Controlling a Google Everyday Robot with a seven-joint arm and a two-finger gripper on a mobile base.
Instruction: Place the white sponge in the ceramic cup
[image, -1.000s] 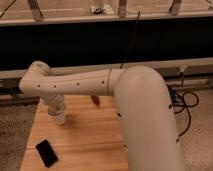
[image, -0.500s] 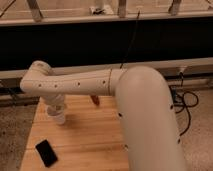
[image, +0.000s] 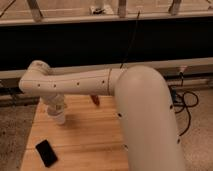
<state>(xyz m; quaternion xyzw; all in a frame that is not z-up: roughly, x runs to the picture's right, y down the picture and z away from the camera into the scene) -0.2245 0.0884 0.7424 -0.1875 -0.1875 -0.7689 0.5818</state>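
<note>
Right then, on the one camera view the big white arm (image: 140, 115) came in from the right foreground, ran leftward over the wooden counter (image: 90, 140) and bent downward at its far joint. The gripper (image: 56, 107) hung at the left rear of the counter, pointing down, directly above the ceramic cup (image: 60, 119) and seemingly at its rim. White ran into white there, so whether the gripper was spread, pressed together or pinching something could not be told. The white sponge was nowhere to be made out: it might have been in the gripper or down inside the cup, hidden either way. A flat black slab (image: 46, 152) lay near the front left corner, well apart from the cup, and a small reddish thing (image: 95, 100) peeped out from under the arm further back. As for progress, the carry looked done, with the gripper lined up over the cup. What was left, most likely, was a lift clear, if the sponge was already in there unseen
</note>
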